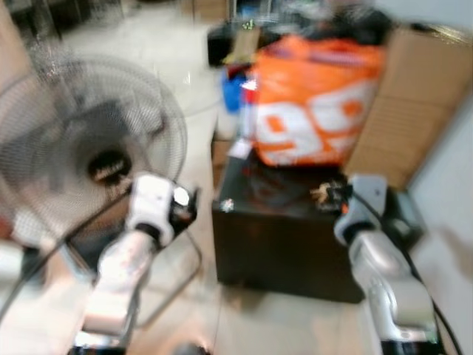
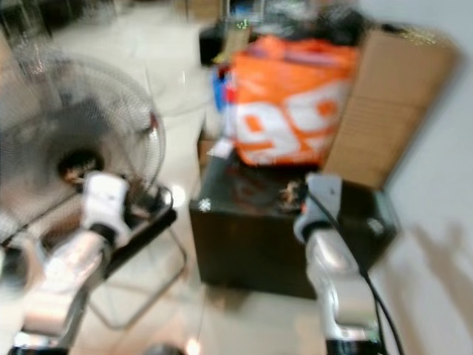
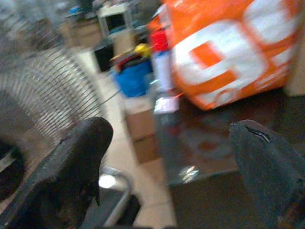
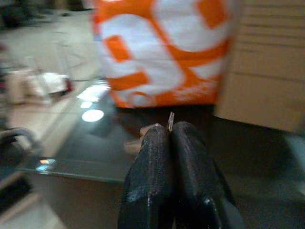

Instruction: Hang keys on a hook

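Right now your right gripper (image 4: 170, 130) pinches the keys (image 4: 170, 121) above the dark cabinet (image 1: 281, 244).

A thin metal sliver pokes out between its pressed-together fingers, with tan pieces beside it; in the blurred head view the keys (image 1: 325, 194) show as a small cluster over the cabinet's top, near the middle of its width. You see the orange bag (image 1: 318, 100) at the top's back edge and cardboard (image 1: 414, 103) to its right. Your left gripper (image 3: 167, 157) is spread wide, held beside the standing fan (image 1: 81, 140), left of the cabinet.
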`<state>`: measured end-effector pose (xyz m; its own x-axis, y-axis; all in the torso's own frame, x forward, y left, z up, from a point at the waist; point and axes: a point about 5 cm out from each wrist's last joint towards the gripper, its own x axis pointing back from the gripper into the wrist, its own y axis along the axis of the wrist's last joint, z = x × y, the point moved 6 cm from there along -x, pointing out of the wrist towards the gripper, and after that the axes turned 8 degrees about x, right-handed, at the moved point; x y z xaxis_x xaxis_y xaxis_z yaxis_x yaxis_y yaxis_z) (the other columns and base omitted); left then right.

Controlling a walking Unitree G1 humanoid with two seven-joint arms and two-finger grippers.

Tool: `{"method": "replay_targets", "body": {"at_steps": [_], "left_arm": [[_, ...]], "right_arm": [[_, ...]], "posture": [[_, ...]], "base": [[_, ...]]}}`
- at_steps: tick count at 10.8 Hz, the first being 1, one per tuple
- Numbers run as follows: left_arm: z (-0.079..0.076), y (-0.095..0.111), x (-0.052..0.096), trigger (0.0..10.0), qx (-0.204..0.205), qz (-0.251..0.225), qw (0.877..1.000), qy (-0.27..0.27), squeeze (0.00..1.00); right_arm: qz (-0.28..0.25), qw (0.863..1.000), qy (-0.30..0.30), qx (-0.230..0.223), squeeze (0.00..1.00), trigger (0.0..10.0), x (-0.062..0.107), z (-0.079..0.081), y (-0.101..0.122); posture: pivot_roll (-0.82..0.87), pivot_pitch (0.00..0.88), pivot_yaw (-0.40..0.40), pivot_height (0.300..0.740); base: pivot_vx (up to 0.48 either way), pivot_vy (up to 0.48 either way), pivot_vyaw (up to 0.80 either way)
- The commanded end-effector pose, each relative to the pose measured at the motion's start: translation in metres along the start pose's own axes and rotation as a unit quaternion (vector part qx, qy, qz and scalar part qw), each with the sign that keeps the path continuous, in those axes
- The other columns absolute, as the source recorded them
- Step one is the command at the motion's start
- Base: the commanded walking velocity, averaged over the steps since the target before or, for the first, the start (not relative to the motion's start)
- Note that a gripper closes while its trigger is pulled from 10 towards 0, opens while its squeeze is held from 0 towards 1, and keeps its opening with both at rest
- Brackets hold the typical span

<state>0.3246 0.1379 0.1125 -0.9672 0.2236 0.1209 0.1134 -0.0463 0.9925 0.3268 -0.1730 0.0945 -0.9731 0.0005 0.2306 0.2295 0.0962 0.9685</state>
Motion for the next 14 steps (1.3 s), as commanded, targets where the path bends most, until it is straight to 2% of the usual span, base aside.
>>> {"method": "replay_targets", "body": {"at_steps": [1, 4, 7, 14], "left_arm": [[0.006, -0.001, -0.001, 10.0, -0.007, 0.009, 1.000, 0.006, 0.00], [0.005, 0.000, -0.003, 10.0, -0.003, 0.005, 1.000, 0.005, 0.00], [0.009, 0.009, -0.003, 10.0, -0.022, -0.017, 1.000, 0.013, 0.00], [0.005, 0.008, -0.003, 10.0, -0.033, -0.020, 0.999, 0.003, 0.00]], "right_arm": [[-0.009, 1.000, 0.004, -0.003, 0.00, 10.0, -0.002, 0.003, 0.007], [-0.010, 1.000, 0.001, -0.001, 0.00, 10.0, -0.002, 0.002, 0.008], [-0.019, 1.000, -0.003, -0.012, 0.00, 10.0, -0.001, 0.001, 0.011], [-0.030, 0.999, -0.011, -0.012, 0.00, 10.0, 0.000, -0.001, 0.013]], "posture": [[0.00, 0.000, -0.005, 0.740], [-0.01, 0.000, 0.002, 0.740], [0.01, 0.000, 0.000, 0.740], [0.00, 0.000, 0.008, 0.740]], "base": [[0.000, 0.000, -0.80], [0.000, 0.000, -0.80], [0.000, 0.000, -0.80], [0.000, 0.000, -0.80]]}}
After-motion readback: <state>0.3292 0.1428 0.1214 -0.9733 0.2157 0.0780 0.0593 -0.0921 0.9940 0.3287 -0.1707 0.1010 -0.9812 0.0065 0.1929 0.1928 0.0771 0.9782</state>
